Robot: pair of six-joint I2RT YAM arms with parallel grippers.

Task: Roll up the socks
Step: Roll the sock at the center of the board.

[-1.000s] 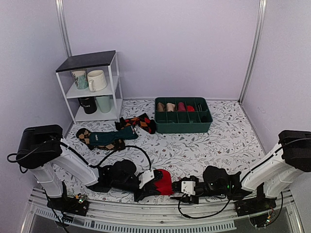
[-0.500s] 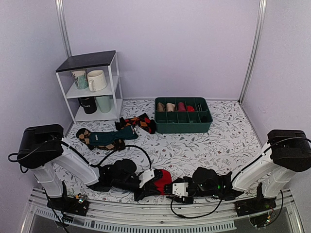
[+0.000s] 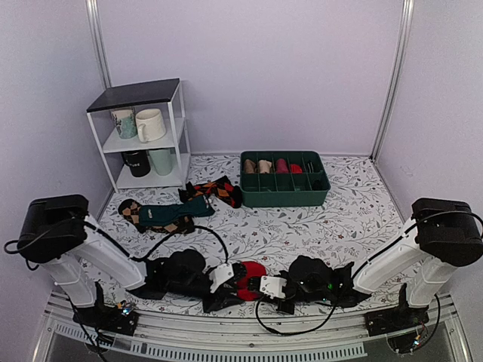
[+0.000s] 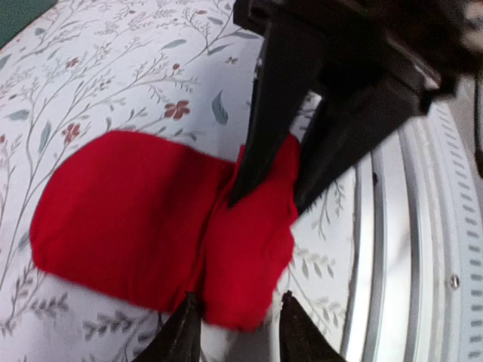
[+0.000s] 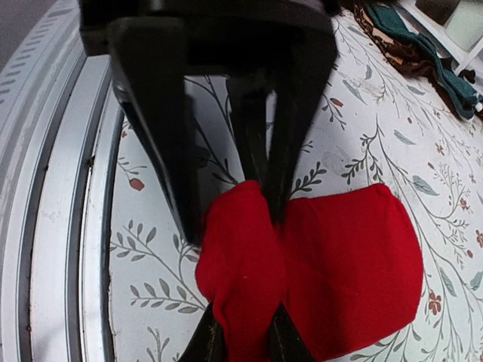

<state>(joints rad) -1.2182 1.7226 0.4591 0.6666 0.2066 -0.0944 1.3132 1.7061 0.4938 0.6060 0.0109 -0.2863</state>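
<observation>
The red socks [image 3: 253, 271] lie folded on the flowered cloth by the near edge, a wide flat part [image 4: 124, 211] with a narrower bunched end [image 4: 253, 249] beside it. My right gripper [image 5: 243, 332] is shut on that bunched end [image 5: 241, 264], red fabric squeezed between its fingers. My left gripper [image 4: 238, 305] faces it from the other side, its jaws open on either side of the same end. In the top view, the left gripper [image 3: 232, 289] and right gripper [image 3: 256, 290] meet tip to tip at the socks.
A metal rail [image 4: 400, 264] runs just beside the socks along the table's near edge. Farther back lie a dark teal sock [image 3: 170, 213] on argyle socks [image 3: 215, 190], a green divided tray [image 3: 284, 199] and a white shelf with mugs [image 3: 143, 136].
My right gripper has moved left to the socks and shut on their bunched end. My left gripper, which was shut on it, has opened.
</observation>
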